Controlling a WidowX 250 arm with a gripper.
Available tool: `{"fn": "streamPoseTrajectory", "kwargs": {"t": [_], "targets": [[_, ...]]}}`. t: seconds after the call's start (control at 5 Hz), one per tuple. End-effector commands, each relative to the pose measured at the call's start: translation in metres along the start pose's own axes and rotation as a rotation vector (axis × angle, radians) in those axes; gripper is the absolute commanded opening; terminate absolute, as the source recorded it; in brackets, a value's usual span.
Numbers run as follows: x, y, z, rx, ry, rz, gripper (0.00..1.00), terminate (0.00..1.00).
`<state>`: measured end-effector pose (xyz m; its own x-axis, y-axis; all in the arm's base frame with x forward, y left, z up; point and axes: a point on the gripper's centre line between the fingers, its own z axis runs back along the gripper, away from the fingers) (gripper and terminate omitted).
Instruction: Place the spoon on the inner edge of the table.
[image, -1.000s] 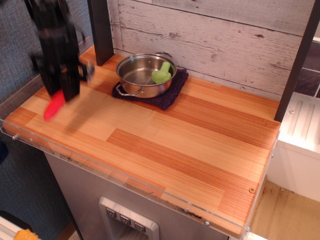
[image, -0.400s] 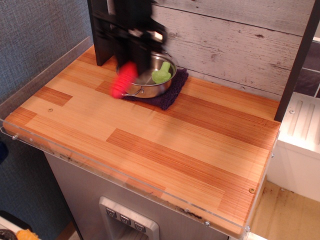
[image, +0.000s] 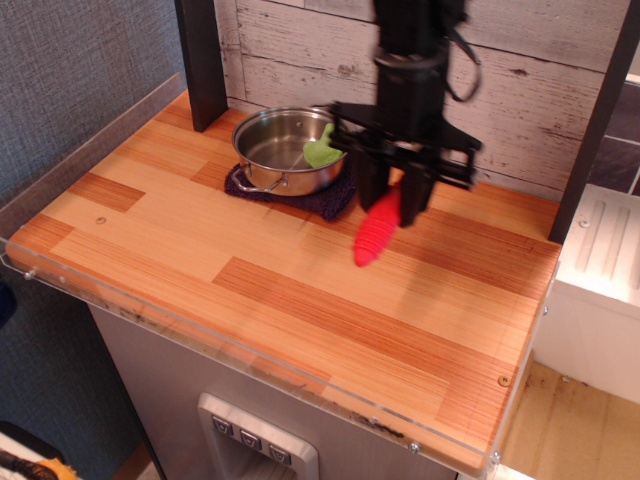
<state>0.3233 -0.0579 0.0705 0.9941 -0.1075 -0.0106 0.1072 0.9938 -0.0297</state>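
My black gripper (image: 400, 190) hangs above the wooden table (image: 300, 290), right of the pot and near the back wall. It is shut on the spoon (image: 377, 235), whose thick ribbed red handle hangs down and to the left below the fingers, above the table. The spoon's silver bowl is hidden inside the gripper.
A steel pot (image: 285, 150) stands on a dark purple cloth (image: 335, 200) at the back left, with a small light-green toy piece (image: 322, 150) inside. A dark post (image: 203, 60) rises left of the pot and another (image: 595, 130) at the right. A white plank wall backs the table.
My gripper has swung with the spoon from the table's left side, past the front of the pot, to the right of the pot near the back wall.
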Motion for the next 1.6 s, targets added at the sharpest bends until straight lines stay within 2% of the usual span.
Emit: {"fn": "streamPoseTrajectory", "kwargs": {"t": [0.0, 0.4, 0.6, 0.8, 1.0, 1.2, 1.4], "targets": [[0.011, -0.022, -0.015, 0.036, -0.050, -0.039, 0.00, 0.00], [0.016, -0.018, -0.038, 0.042, -0.063, 0.016, 0.00, 0.00], [0.012, -0.020, -0.049, 0.046, -0.047, 0.027, 0.00, 0.00], [0.009, -0.024, -0.048, 0.061, -0.069, -0.001, 1.00, 0.00], [0.007, -0.022, -0.030, 0.073, -0.110, -0.032, 1.00, 0.00], [0.000, -0.002, 0.017, 0.066, -0.180, -0.047, 1.00, 0.00], [-0.020, 0.029, 0.055, 0.160, -0.212, -0.035, 1.00, 0.00]]}}
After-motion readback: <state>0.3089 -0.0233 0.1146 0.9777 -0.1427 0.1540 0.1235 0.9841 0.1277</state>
